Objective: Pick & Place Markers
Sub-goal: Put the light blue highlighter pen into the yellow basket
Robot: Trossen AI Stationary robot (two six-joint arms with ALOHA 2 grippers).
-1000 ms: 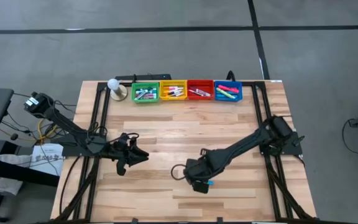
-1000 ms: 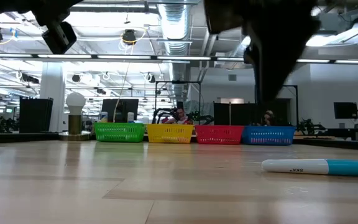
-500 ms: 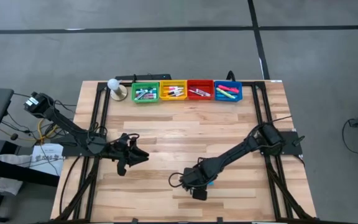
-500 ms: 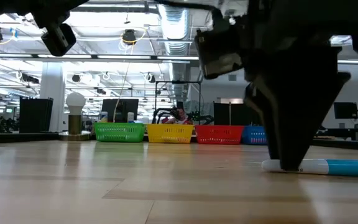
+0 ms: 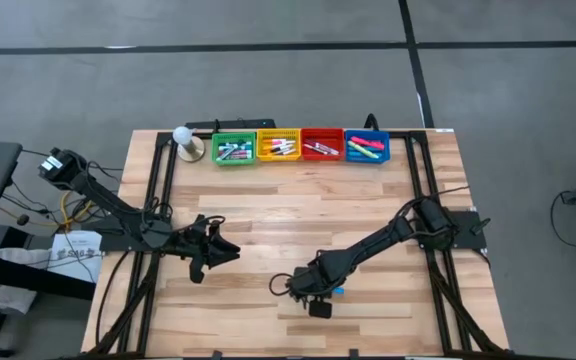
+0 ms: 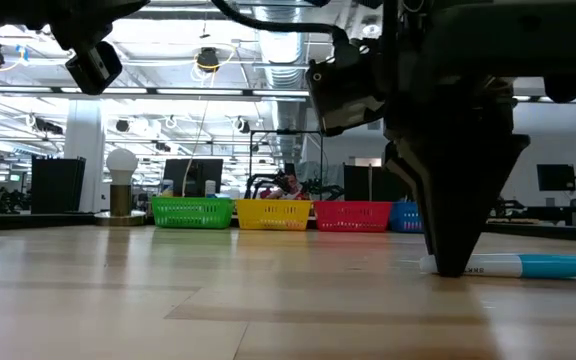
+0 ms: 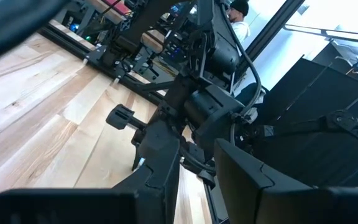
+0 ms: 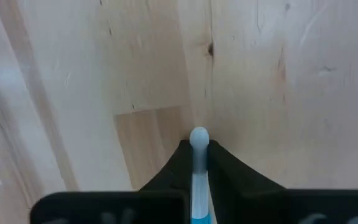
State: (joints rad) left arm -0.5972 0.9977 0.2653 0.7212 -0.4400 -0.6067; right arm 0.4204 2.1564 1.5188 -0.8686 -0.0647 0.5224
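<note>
Down at the near middle of the desk, the right end effector has its two fingers pressed against either side of a white-and-blue marker lying flat on the wood. More markers fill four coloured bins along the far edge. Well apart to the left, the left end effector hovers; its fingers are slightly parted.
</note>
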